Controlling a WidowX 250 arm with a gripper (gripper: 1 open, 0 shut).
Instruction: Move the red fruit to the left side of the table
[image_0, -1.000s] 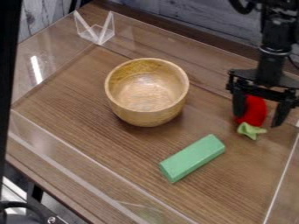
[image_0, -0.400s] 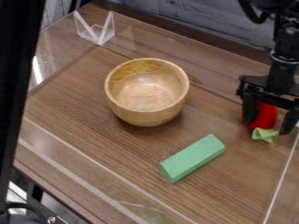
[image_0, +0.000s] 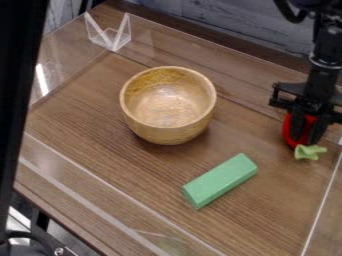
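Observation:
The red fruit (image_0: 305, 127), small and glossy with a green leafy end (image_0: 311, 152), lies at the right edge of the dark wood-grain table (image_0: 107, 165). My gripper (image_0: 306, 136) comes straight down over it on a black arm. Its black fingers (image_0: 289, 128) stand on either side of the red body and press against it, so the gripper is shut on the fruit. The fruit still rests on the tabletop, with the leafy end sticking out below the fingers.
A wooden bowl (image_0: 168, 103) stands mid-table. A green rectangular block (image_0: 221, 180) lies in front of it, toward the right. Low clear acrylic walls (image_0: 40, 75) border the table, with a clear folded piece (image_0: 108, 32) at the back left corner.
The gripper shifted slightly right and down over the fruit, and its fingers, wide open before, have drawn in against the red body. Bowl and block have not moved.

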